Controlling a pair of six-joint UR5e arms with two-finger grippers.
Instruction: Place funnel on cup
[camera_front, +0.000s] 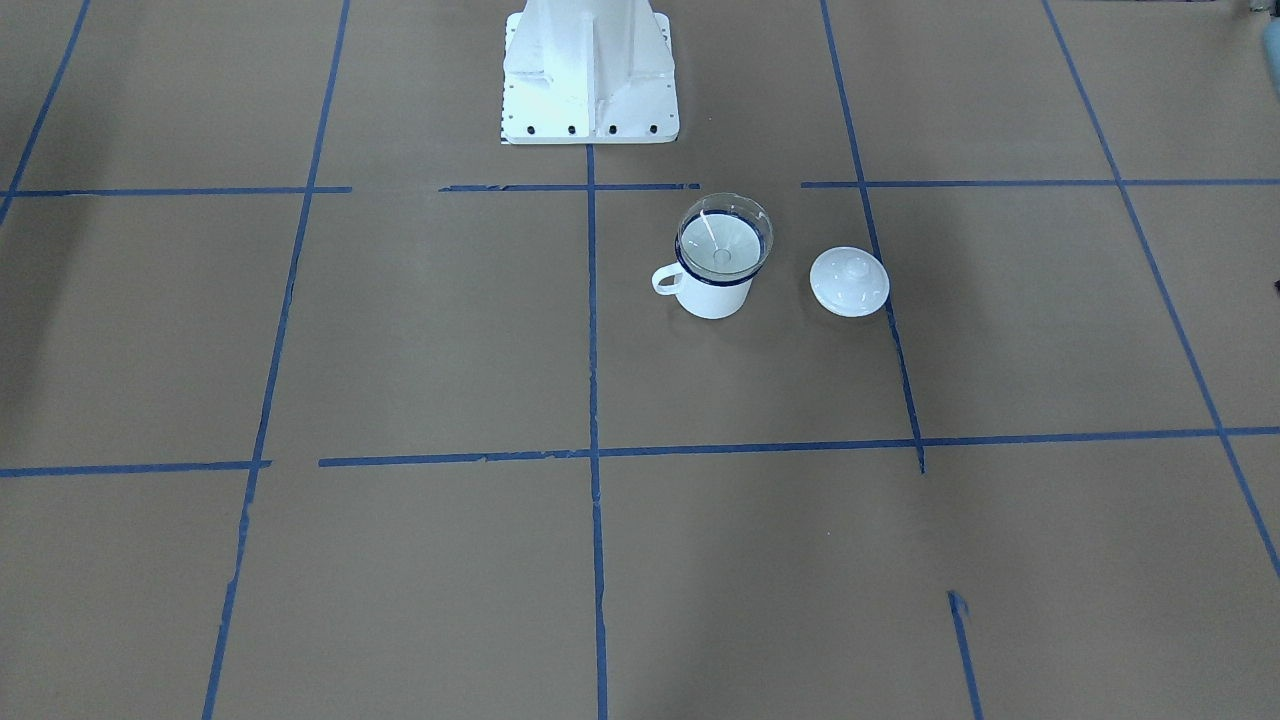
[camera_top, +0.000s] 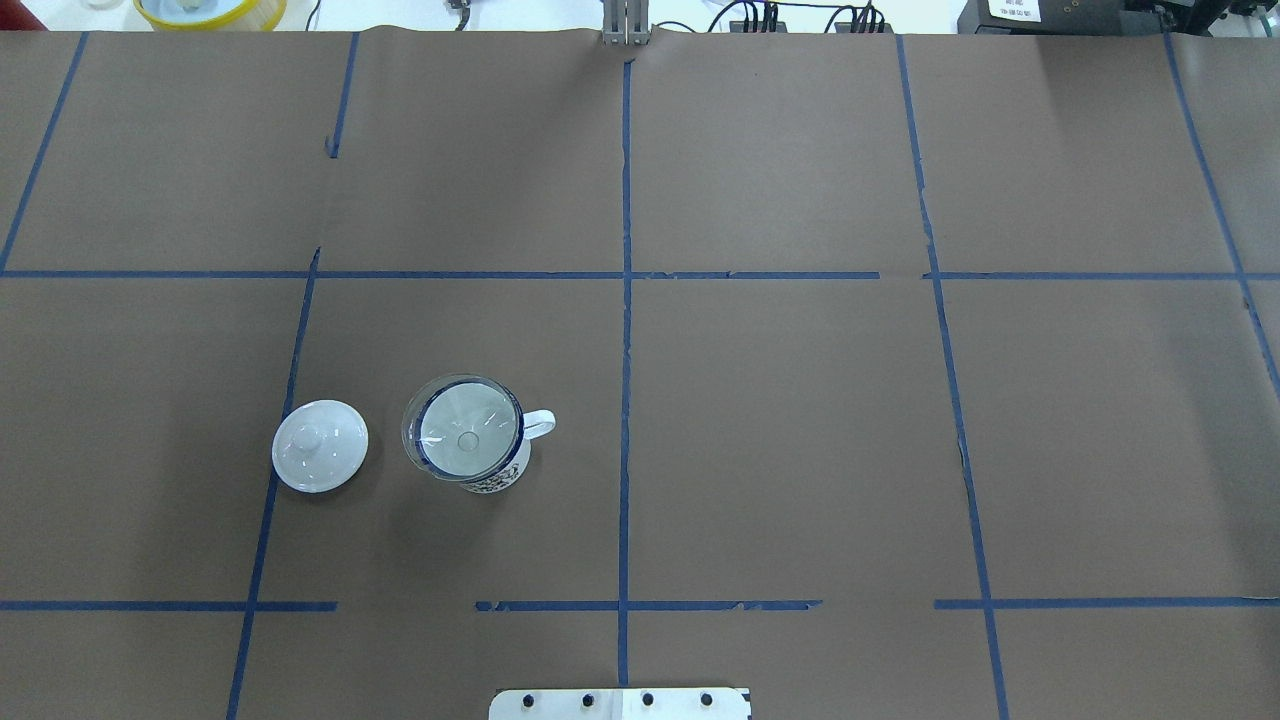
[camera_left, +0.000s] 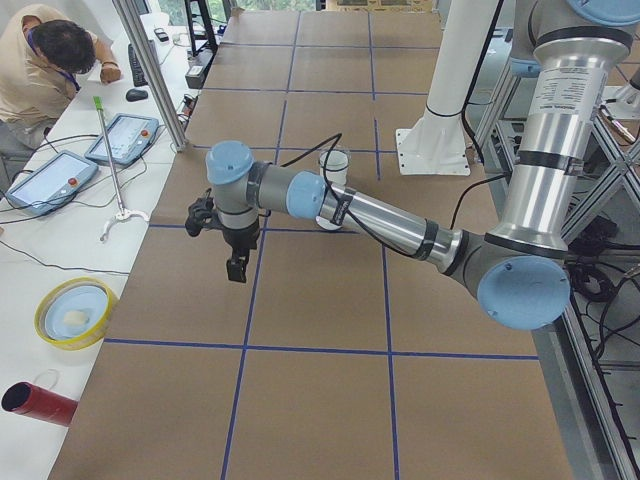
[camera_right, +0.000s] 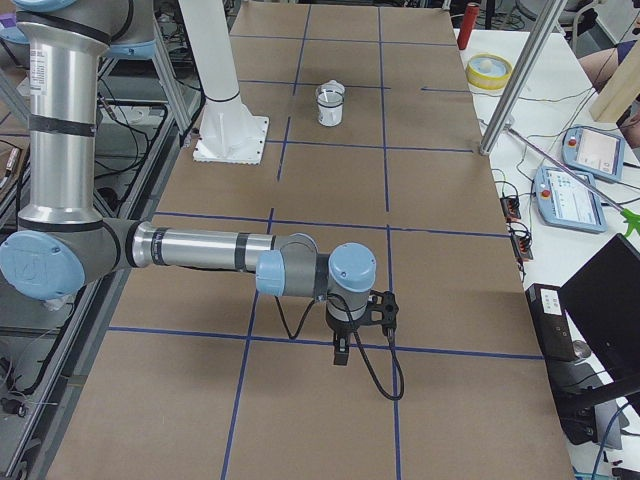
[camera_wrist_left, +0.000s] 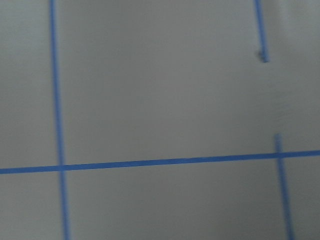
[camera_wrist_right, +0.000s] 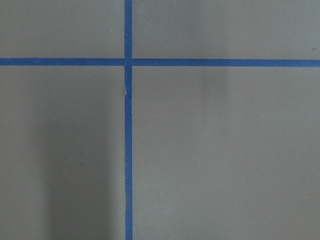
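The clear funnel (camera_front: 724, 238) sits in the mouth of the white mug with a dark blue rim (camera_front: 712, 294), its spout pointing down inside. The overhead view shows the funnel (camera_top: 463, 426) on the mug (camera_top: 497, 470), handle to the right. The mug is small and far in the side views (camera_left: 333, 165) (camera_right: 329, 104). My left gripper (camera_left: 237, 270) hangs above the table, far from the mug, seen only in the left side view. My right gripper (camera_right: 341, 355) hangs over the table's other end, seen only in the right side view. Both are open.
A white domed lid with a knob (camera_front: 849, 282) (camera_top: 320, 445) lies on the table beside the mug. The white robot base (camera_front: 588, 75) stands behind it. An operator (camera_left: 45, 60), teach pendants and a yellow bowl (camera_left: 75, 312) are at the side bench.
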